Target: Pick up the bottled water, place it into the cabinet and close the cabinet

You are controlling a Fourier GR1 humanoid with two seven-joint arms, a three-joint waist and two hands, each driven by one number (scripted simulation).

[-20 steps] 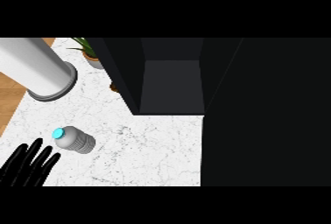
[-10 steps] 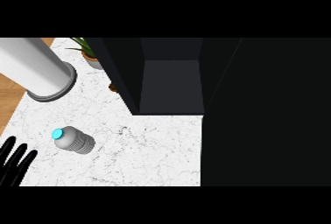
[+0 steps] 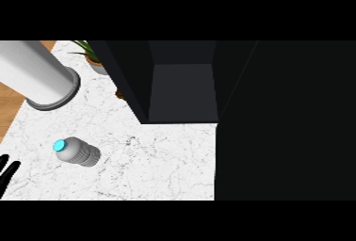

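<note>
So the left robot hand (image 3: 7,170) has slid almost out of view at the near left edge (fingers straight, holding nothing). Bottled water (image 3: 76,151) hasn't budged on the counter (image 3: 160,160), left of the open cabinet (image 3: 181,89). Pickup not started.

One bottle (image 3: 77,152) is standing on the counter (image 3: 153,164), up and to the right of the fingers. One hand (image 3: 7,172) is showing at the left edge, fingers straight. One open cabinet (image 3: 182,89) is standing farther right of the fingers. One grey cylinder (image 3: 38,75) and one plant (image 3: 94,54) are sitting well above them.
</note>
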